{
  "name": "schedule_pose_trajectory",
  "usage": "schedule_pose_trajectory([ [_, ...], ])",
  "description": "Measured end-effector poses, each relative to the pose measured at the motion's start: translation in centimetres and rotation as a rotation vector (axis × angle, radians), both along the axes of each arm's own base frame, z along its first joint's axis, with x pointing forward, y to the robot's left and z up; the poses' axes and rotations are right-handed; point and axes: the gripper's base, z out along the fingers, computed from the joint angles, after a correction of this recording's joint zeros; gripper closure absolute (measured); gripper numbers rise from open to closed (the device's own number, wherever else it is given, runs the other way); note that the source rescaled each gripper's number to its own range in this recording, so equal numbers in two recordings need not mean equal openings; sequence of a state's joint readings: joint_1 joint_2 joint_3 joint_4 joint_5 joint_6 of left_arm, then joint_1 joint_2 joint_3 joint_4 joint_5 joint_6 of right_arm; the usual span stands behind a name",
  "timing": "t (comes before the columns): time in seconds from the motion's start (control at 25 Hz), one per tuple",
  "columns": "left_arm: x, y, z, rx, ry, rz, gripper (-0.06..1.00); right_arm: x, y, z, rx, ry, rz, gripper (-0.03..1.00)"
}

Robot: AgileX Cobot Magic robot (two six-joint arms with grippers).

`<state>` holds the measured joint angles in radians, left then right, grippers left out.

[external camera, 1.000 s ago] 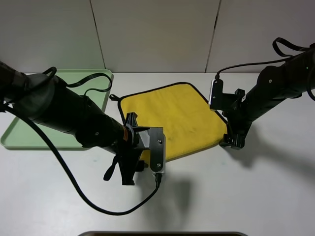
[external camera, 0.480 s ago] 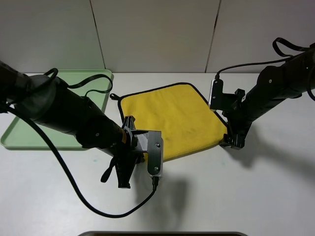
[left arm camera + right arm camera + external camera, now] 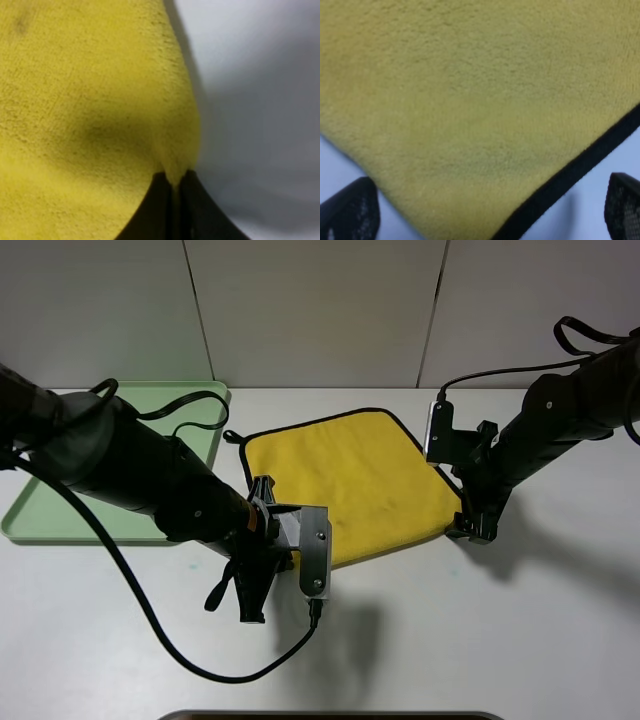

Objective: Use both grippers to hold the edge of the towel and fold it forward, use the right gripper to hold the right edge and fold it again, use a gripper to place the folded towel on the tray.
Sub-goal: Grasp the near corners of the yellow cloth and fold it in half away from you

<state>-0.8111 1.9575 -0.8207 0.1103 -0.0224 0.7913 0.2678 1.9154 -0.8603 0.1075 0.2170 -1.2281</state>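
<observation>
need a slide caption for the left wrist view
Narrow black left gripper shut on a puckered edge of the bright-yellow plush towel, white table beside.

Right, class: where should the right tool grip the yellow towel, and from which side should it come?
Probably the towel's near right corner, coming in low from outside the edge. The cloth lies flat, and that black-edged corner sits between the right tool's open jaws. The left tool pinches the near left edge.

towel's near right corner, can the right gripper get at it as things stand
Probably yes. The right gripper stands open at the towel corner, with its fingers on either side of it in the wrist view, and nothing lies between them and the cloth.
</observation>
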Motion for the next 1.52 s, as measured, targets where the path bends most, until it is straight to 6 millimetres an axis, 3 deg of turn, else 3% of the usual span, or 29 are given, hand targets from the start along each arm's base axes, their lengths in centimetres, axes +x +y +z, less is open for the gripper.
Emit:
schedule_pose_trajectory([
  [0.2,0.0,0.0,0.0,0.000,0.000,0.000,0.94,0.0,0.0,0.0,-0.001,0.000,0.001,-0.01],
  [0.48,0.0,0.0,0.0,0.004,0.003,-0.001,0.94,-0.5,-0.1,-0.3,-0.010,0.062,0.001,0.28],
  [0.8,-0.2,0.2,-0.1,0.023,0.018,0.000,0.94,-0.9,-0.1,-0.5,-0.019,0.108,0.005,0.46],
  [1.0,-0.2,0.2,-0.1,0.025,0.020,0.000,0.94,-1.2,-0.2,-0.6,-0.022,0.136,-0.001,0.68],
  [1.16,-0.2,0.2,-0.1,0.026,0.021,0.000,0.94,-1.0,-0.2,-0.6,-0.017,0.127,-0.021,0.96],
  [1.52,-0.2,0.2,-0.1,0.026,0.021,0.000,0.94,-1.0,-0.2,-0.6,-0.015,0.124,-0.026,0.97],
])
